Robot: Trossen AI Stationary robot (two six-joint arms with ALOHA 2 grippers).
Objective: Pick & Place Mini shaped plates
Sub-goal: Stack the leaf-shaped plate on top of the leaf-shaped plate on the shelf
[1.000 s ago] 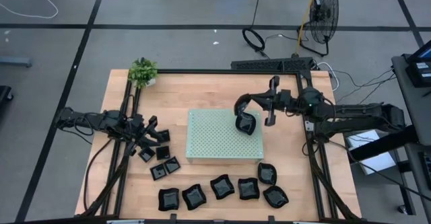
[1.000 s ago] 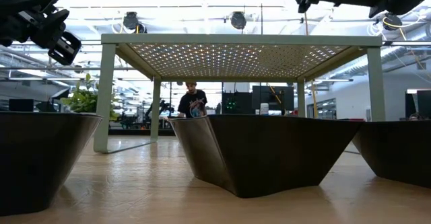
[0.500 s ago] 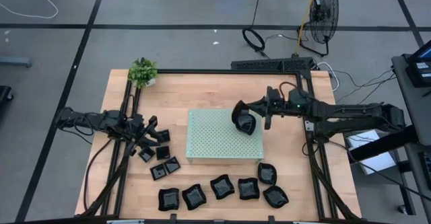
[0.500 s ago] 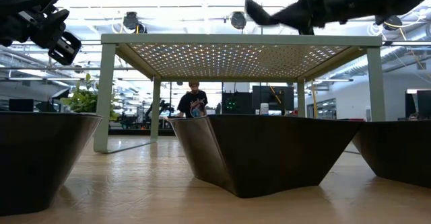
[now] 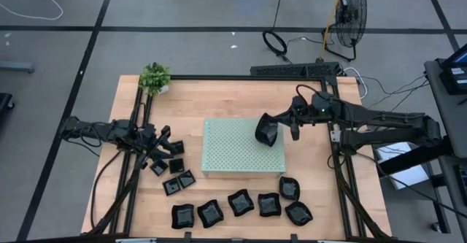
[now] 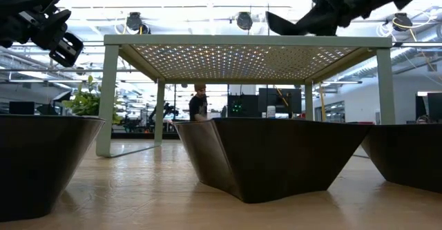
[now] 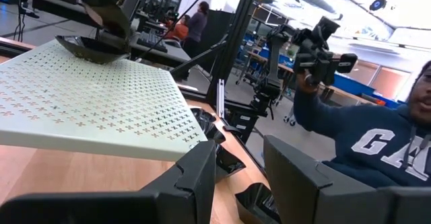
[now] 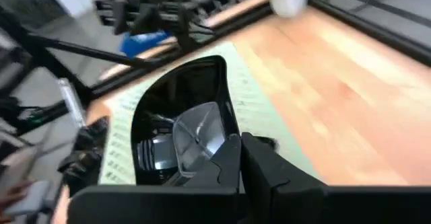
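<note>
Right claw (image 5: pixel 281 121), centre right of the high view, pinches a glossy black mini plate (image 5: pixel 266 131) tilted above the pale green perforated board (image 5: pixel 237 147). Released tilted, it may skid off. Left claw (image 5: pixel 162 149) waits narrowly parted at left. A person's navy sweatshirt (image 7: pixel 380 153) reads "GA".

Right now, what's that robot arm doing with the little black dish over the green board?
The right gripper is holding one black dish tilted above the right edge of the pale green board, where another dish already rests. The left gripper waits over a cluster of small square plates on the table's left side. A row of other dishes lies along the front of the wooden table.
</note>
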